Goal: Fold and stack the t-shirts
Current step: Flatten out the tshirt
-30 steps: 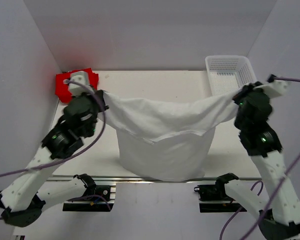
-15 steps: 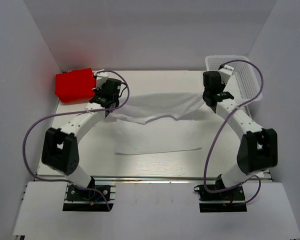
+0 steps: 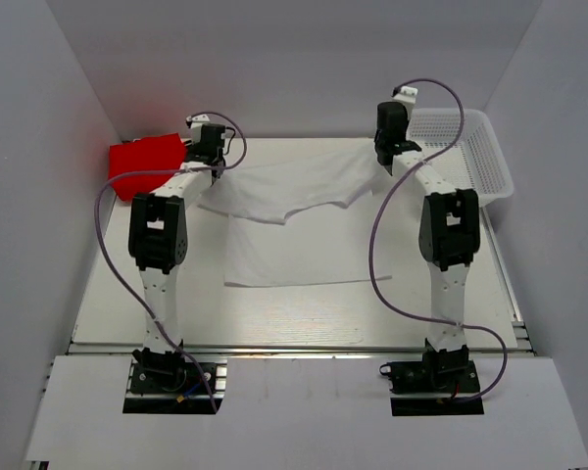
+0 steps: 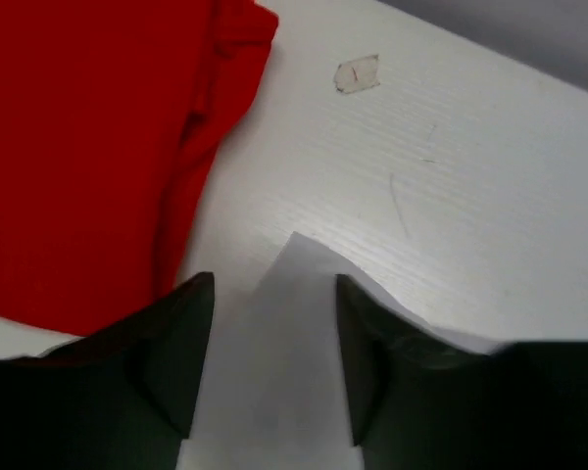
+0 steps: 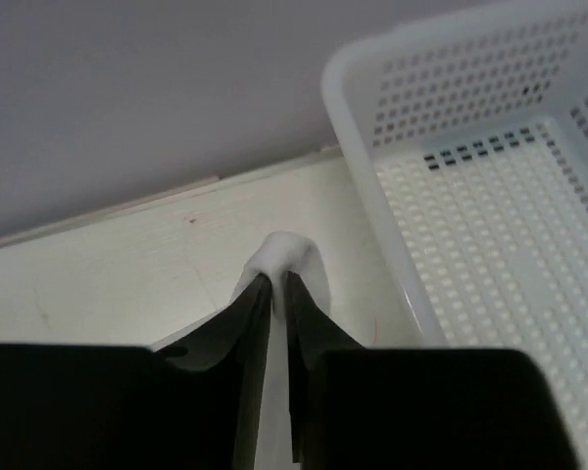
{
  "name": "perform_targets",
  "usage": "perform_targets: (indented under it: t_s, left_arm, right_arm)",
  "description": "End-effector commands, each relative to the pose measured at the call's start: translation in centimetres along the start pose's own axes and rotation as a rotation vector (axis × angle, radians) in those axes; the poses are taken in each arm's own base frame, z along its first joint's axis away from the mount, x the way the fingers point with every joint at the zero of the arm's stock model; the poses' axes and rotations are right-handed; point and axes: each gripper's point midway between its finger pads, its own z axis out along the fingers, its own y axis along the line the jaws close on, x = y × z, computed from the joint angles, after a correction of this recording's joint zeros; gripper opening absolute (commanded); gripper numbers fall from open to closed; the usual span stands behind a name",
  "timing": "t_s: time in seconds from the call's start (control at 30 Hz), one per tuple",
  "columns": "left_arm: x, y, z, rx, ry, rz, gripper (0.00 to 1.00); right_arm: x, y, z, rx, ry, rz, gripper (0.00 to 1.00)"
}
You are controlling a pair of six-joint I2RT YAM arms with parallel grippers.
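With my right gripper (image 5: 273, 284) pinching the plain white cotton t-shirt (image 3: 294, 250) spread across the pale desk (image 3: 304, 318) and my left gripper (image 4: 271, 299) gaping over its corner, any lopsided pull risked skewing the fold.

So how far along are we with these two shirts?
The red t-shirt sits compact, seemingly folded, at the far-left corner. The white t-shirt is spread on the table; the right gripper pinches one far corner, the left gripper is open around the other. Remaining: fold the white one and stack them.
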Motion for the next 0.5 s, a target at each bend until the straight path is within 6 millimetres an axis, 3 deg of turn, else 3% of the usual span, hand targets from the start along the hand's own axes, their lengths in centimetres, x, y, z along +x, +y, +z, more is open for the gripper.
perform_targets:
  t_s: [0.0,0.03,0.07,0.13,0.17,0.2,0.23,0.27,0.3,0.33,0.37,0.4,0.43,0.47]
  left_arm:
    - [-1.9,-1.8,1.9,0.092,0.008,-0.013,0.71]
    - [-1.9,-1.6,2.5,0.091,0.019,-0.014,0.94]
    - [-1.8,-2.0,2.9,0.099,0.035,-0.007,1.0]
    - [-1.9,-2.5,2.6,0.128,0.045,-0.007,1.0]
    - [-3.3,-3.1,1.5,0.173,0.029,-0.021,1.0]
    - [-3.7,-4.1,0.4,0.205,0.017,-0.005,1.0]
    - [-3.3,-3.8,0.2,0.208,0.008,0.005,1.0]
    - [-3.5,-5.1,-0.9,0.271,-0.002,0.019,1.0]
    - [-4.8,-5.4,-2.3,0.323,-0.033,0.019,1.0]
    - [-3.2,-6.2,-2.8,0.37,-0.009,0.032,1.0]
    - [-3.3,-7.6,-3.6,0.466,-0.013,0.037,1.0]
    - [-3.2,-8.1,-3.9,0.496,-0.005,0.039,1.0]
    - [-2.0,-8.9,-3.8,0.518,0.014,0.062,1.0]
    - [-1.6,-9.4,-3.6,0.537,0.025,0.078,1.0]
  right_arm:
    - [-3.4,2.0,2.3,-0.071,-0.093,-0.052,0.21]
    - [-3.5,2.5,2.6,-0.092,-0.096,-0.054,0.53]
    - [-3.4,3.2,2.6,-0.129,-0.089,-0.061,0.66]
    - [-4.4,4.5,1.6,-0.212,-0.09,-0.049,0.9]
    - [-4.1,4.7,1.2,-0.229,-0.079,-0.047,0.9]
    - [-5.9,5.4,-0.4,-0.28,-0.099,-0.045,0.9]
    - [-5.8,5.5,-1.0,-0.296,-0.079,-0.048,0.9]
    - [-6.7,5.6,-3.0,-0.324,-0.073,-0.051,0.9]
    - [-6.1,5.7,-3.9,-0.341,-0.033,-0.055,0.9]
    - [-5.3,6.5,-5.2,-0.401,0.019,-0.045,0.9]
    - [-5.4,6.5,-6.7,-0.428,0.041,-0.028,0.9]
    - [-4.1,6.8,-8.7,-0.462,0.109,-0.011,0.9]
    - [-0.5,6.5,-9.5,-0.473,0.215,-0.016,0.9]
    - [-0.8,6.7,-11.7,-0.507,0.242,0.032,0.9]
